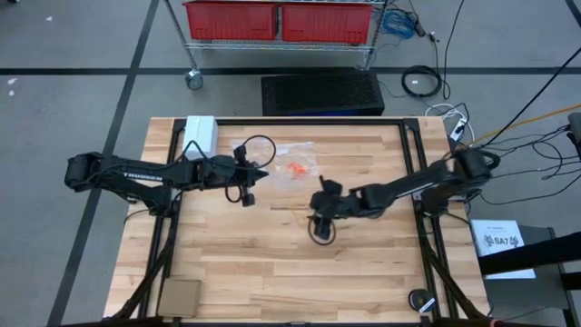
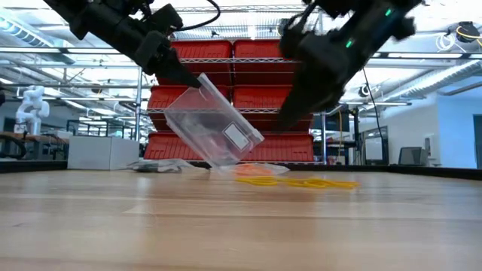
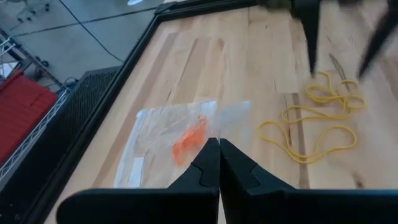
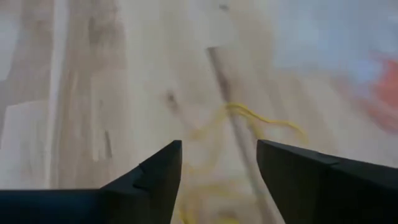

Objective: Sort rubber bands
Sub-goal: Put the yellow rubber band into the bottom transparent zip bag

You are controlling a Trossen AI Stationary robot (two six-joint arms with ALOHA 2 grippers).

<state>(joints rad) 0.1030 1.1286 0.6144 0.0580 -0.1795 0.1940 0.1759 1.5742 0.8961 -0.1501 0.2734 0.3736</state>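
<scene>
Several pale yellow rubber bands [image 3: 317,118] lie loose on the wooden table, also seen in the right wrist view [image 4: 249,121] and the low view [image 2: 301,182]. My right gripper [image 4: 219,146] hangs open just above them, one finger to each side, touching nothing. Orange rubber bands [image 3: 189,140] lie inside a clear zip bag [image 3: 155,149] that lies flat on the table nearer the far edge. My left gripper [image 2: 192,77] is shut on another clear zip bag [image 2: 215,128], left of the bands. My left gripper pinches the clear bag's upper corner [image 2: 199,81] between its two shut fingers. The fingers slant down from the table's left side. The bag hangs tilted below them. Whether its lower end [image 2: 218,162] touches the table or the bags lying there, I cannot tell.
A white box [image 1: 201,133] stands at the far left of the table. A brown card [image 1: 180,295] lies at the near left corner, and a black round object [image 1: 420,298] sits at the near right. Black frame rails [image 1: 410,154] run along the table's sides. Bare wood stretches toward the near edge.
</scene>
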